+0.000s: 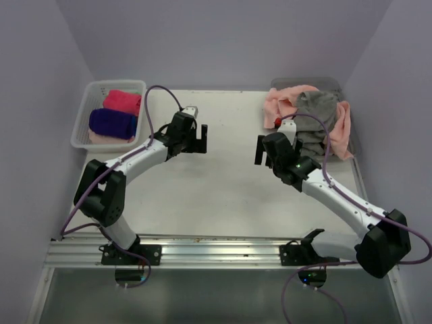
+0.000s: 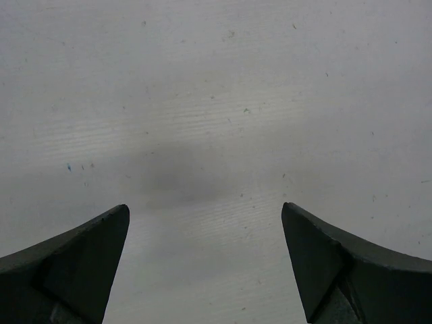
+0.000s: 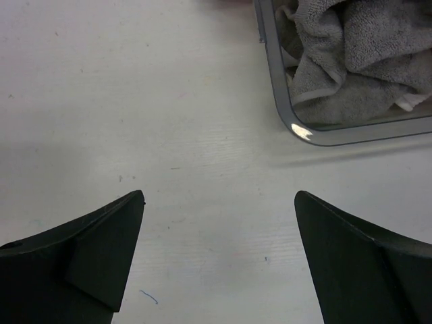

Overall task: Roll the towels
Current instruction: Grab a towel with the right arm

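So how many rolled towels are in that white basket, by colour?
Hot pink towel: 1
Purple towel: 1
Pale pink towel, mostly hidden under the purple one: 1
Total: 3 in the basket

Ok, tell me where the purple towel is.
In the top view, the purple towel sits rolled in the white basket at the far left, directly in front of the hot pink roll.

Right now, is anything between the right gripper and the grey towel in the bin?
Only the bin rim does. The grey towel lies heaped inside it, so the right gripper, jaws open, would have to reach over it. Nothing else visible lies between them.
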Controlling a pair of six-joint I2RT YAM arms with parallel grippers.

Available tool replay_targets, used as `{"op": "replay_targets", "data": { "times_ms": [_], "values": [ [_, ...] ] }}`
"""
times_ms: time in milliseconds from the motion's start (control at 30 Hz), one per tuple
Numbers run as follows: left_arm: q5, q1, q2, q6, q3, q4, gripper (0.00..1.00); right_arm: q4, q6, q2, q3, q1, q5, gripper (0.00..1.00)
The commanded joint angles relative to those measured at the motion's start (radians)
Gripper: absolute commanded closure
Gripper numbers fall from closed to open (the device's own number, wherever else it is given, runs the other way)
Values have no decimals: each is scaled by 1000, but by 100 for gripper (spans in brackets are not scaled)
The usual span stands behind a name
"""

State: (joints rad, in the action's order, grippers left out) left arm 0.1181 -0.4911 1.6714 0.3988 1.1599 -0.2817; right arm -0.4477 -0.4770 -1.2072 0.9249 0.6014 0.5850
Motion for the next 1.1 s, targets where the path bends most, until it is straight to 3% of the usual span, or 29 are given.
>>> {"op": "replay_targets", "data": {
  "times_ms": [0,200,467,567,767,900,1067],
  "values": [
    [0,5,-41,-31,40,3,0,35,2,47,-15,0,15,2],
    [-1,6,-45,-29,32,9,0,27,11,83,-41,0,61,1],
    [-70,6,-27,-29,33,15,0,-115,25,43,54,-40,199,1],
    [-148,5,-7,-43,53,4,0,-152,3,49,112,-164,86,1],
    [-146,5,-30,-77,40,-2,0,-117,-5,15,212,-406,-59,1],
    [-161,5,-44,-69,44,-2,1,-86,-34,-154,334,-537,-218,1],
    [-190,5,-52,-51,52,1,0,-54,-66,-333,451,-592,-295,2]
  ]
}}
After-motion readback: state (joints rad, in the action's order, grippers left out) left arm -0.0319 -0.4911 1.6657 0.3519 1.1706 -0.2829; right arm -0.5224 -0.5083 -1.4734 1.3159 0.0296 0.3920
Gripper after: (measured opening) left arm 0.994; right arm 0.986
